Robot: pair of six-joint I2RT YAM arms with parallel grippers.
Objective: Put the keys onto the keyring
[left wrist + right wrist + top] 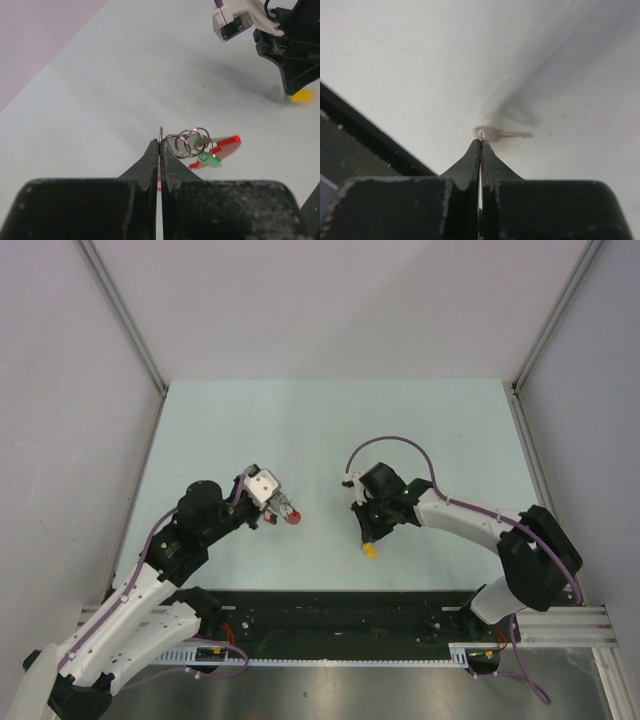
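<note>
My left gripper [160, 142] is shut on a thin metal edge of the keyring [186, 142], a chain of small silver split rings. A red plastic piece [226, 147] and a green key head [211, 160] hang from those rings well above the table. In the top view the left gripper [279, 511] sits left of centre with the red piece [292, 517] at its tip. My right gripper [480, 141] is shut on a thin metal sliver, and a blurred grey key blade [512, 134] shows beyond it. The yellow key [371, 551] shows at the right gripper [368, 539] tip.
The pale green table [330, 430] is walled by grey panels at the back and sides. A black rail [340, 615] runs along the near edge, also seen at the left of the right wrist view. Well over a hand's width separates the two grippers.
</note>
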